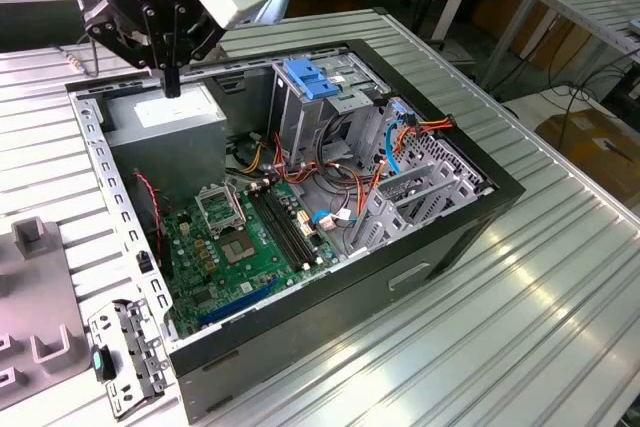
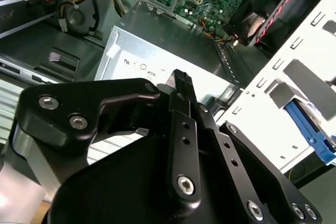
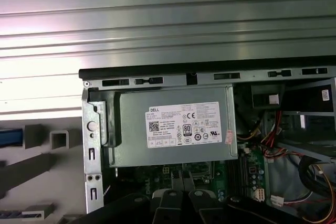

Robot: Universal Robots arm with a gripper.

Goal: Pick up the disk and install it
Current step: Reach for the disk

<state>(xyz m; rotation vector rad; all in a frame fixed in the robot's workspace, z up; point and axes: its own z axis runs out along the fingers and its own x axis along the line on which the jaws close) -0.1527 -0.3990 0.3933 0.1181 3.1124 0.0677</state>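
My gripper (image 1: 172,85) hangs shut with nothing in it over the back corner of the open computer case (image 1: 470,217), just above the grey power-supply box (image 1: 165,119). In the second wrist view the closed fingertips (image 2: 181,80) point at that box's white sticker (image 2: 152,64). Beyond the case's perforated wall, a flat grey part with a blue side rail (image 2: 311,129) lies on the fixture and looks like the disk. A blue strip (image 3: 10,137) at the first wrist view's edge may be the same part. The gripper is well apart from it.
Inside the case are the green motherboard (image 1: 240,237), coloured cables (image 1: 400,137) and a metal drive cage with a light-blue latch (image 1: 308,77). A grey fixture (image 1: 30,287) and a loose metal bracket (image 1: 125,347) lie on the ribbed table at the exterior view's left.
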